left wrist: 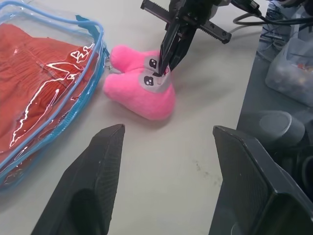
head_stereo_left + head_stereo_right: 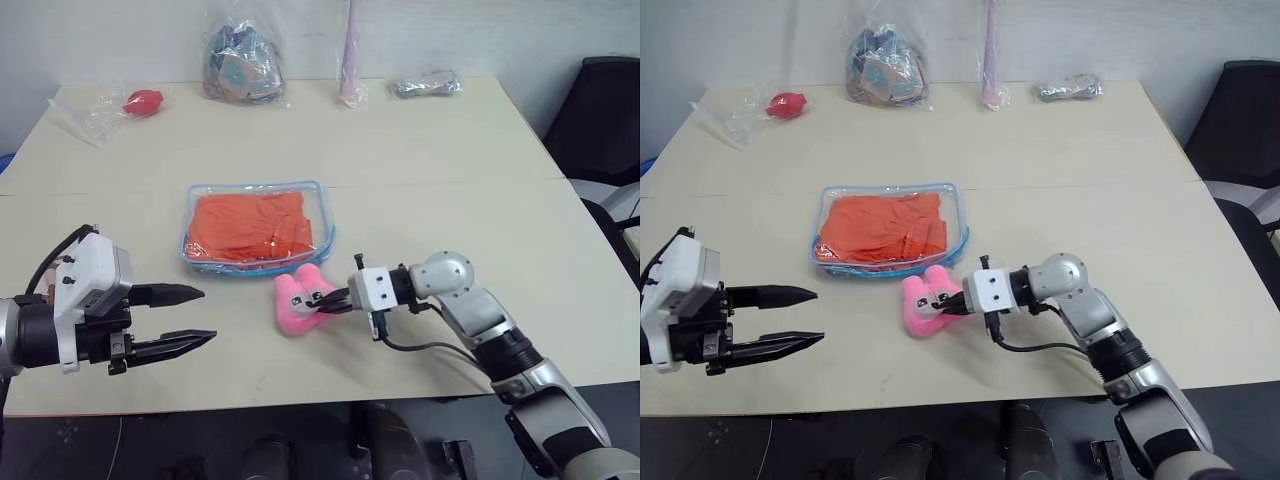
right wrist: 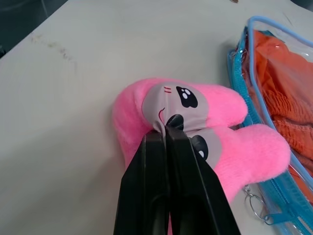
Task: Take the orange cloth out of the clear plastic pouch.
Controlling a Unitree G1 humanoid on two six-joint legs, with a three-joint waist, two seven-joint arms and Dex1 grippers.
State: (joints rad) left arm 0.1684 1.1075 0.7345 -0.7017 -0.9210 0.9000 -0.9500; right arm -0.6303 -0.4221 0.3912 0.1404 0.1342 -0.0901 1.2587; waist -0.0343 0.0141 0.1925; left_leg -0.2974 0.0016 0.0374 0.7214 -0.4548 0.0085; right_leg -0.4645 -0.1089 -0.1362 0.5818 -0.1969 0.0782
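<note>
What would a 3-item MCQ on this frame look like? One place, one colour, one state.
1. The pink plush lies:
A. inside the pouch
B. beside the pouch's near edge
C. at the table's far edge

2. The pouch trim is:
A. light blue
B. red
C. black

3. The right gripper is:
A. wide open
B. shut on the plush
C. shut on the cloth

B: the plush rests on the table against the pouch.
A: a blue border rings the orange cloth.
B: its fingers pinch the plush's face; the left gripper is open.

Silver arms — black-fingered tools, black cables
</note>
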